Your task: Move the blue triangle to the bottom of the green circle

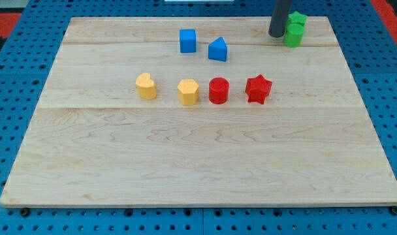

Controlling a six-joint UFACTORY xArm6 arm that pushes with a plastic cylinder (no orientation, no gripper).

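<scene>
Board [205, 163] fills your view. No claw on this arm, just rod; my tip [277, 34] at top right, touching green blocks [294, 29]; circle among them clear. Blue triangle [218, 49] top centre, beside blue cube [187, 40], well left of tip.

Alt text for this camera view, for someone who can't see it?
A dark rod's tip rests beside two green blocks at a wooden board's top right. Left sit a blue triangle and blue cube; below, two yellow and two red blocks.
</scene>
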